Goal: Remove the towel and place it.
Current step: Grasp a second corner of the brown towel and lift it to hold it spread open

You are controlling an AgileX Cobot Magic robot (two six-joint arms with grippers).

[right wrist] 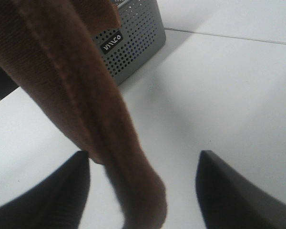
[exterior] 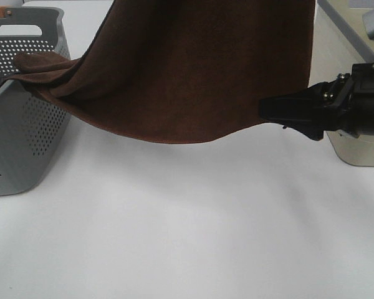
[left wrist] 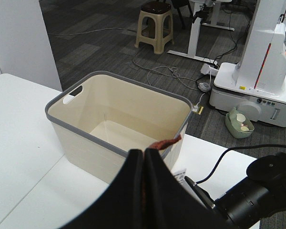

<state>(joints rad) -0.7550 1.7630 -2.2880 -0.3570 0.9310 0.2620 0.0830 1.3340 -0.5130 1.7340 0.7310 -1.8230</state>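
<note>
Left gripper [left wrist: 144,153] is clenched on the towel [exterior: 193,68]. In its wrist view the fingers [left wrist: 119,191] are pressed together, and a rust-brown scrap of cloth pokes out past the tips. That gripper sits above the top of the high view, so it isn't visible there.

The towel is up off the bench [exterior: 174,237]. It hangs as a wide brown sheet from above the frame. The lower hem sags in a curve clear of the surface, with shadow under it. The towel's left end trails down over the rim of the basket [exterior: 25,131], the grey perforated one at the bench's left edge. A folded corner lies on that rim. Can't tell how much cloth is inside the basket.

Right gripper [exterior: 265,110] comes in level from the right, tips at the towel's lower right corner. From the high view I can't tell whether it touches or is just short. In its own wrist view the fingers [right wrist: 57,191] are spread wide. The towel's hemmed edge hangs between them, closer to one finger, and neither pad presses on it. So it's released and grasping nothing.

Bin [exterior: 355,152], beige with a grey rim, stands at the bench's right edge, behind the right gripper. The left wrist view looks down into it from above: handle slot in one end wall, inner floor showing. The towel scrap in the fingertips lines up with the bin's near corner in that view.

On the floor past the bench there's a stool [left wrist: 155,24], loose cables and a white machine base.
</note>
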